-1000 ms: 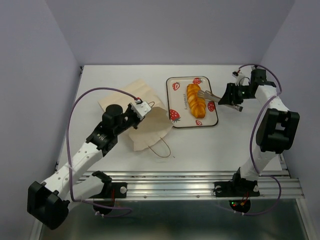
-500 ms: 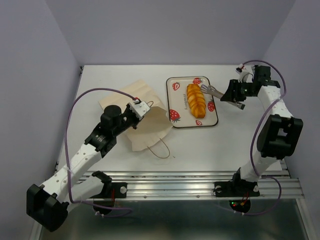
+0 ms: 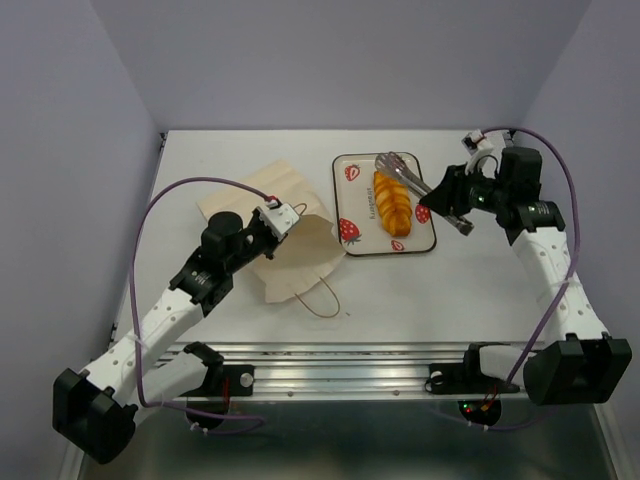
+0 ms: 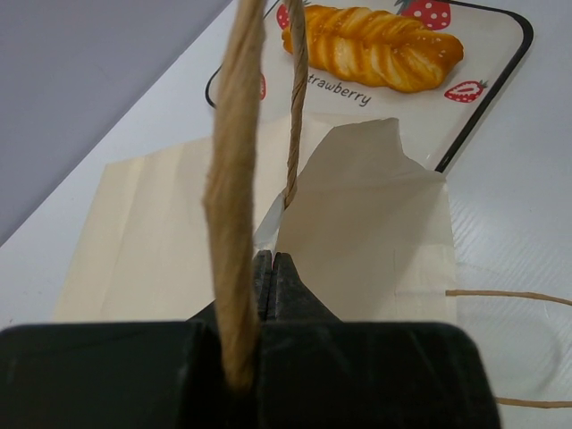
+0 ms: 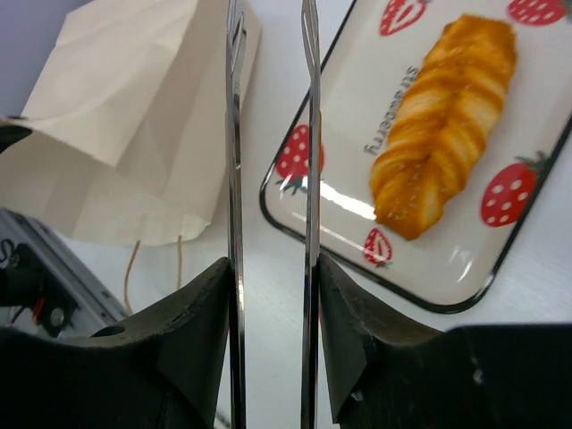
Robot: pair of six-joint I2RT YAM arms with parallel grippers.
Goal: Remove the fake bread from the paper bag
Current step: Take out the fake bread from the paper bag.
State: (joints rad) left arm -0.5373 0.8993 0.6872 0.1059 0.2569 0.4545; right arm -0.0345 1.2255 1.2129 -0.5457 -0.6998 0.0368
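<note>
The paper bag [image 3: 290, 245] is held open left of centre, its mouth toward the strawberry-print tray [image 3: 352, 170]. My left gripper [image 3: 283, 217] is shut on the bag's upper rim [image 4: 273, 268], with a cord handle [image 4: 234, 179] looped over it. The long ridged loaf [image 3: 392, 200] lies on the tray and also shows in the wrist views [image 4: 375, 49] [image 5: 447, 125]. My right gripper [image 3: 447, 200] is shut on metal tongs [image 3: 408, 178], which are open and empty above the tray's far end. The tong arms [image 5: 234, 134] point between the bag [image 5: 134, 116] and the tray.
The bag's other cord handle [image 3: 322, 295] lies loose on the table toward the near edge. A metal rail [image 3: 380, 360] runs along the front with both arm bases. Purple-grey walls close the table on the left, back and right.
The right arm has swung its elbow outward and forward. The tongs have lifted off the loaf and turned, their tips now at the tray's far end. The left arm and bag have not moved.
</note>
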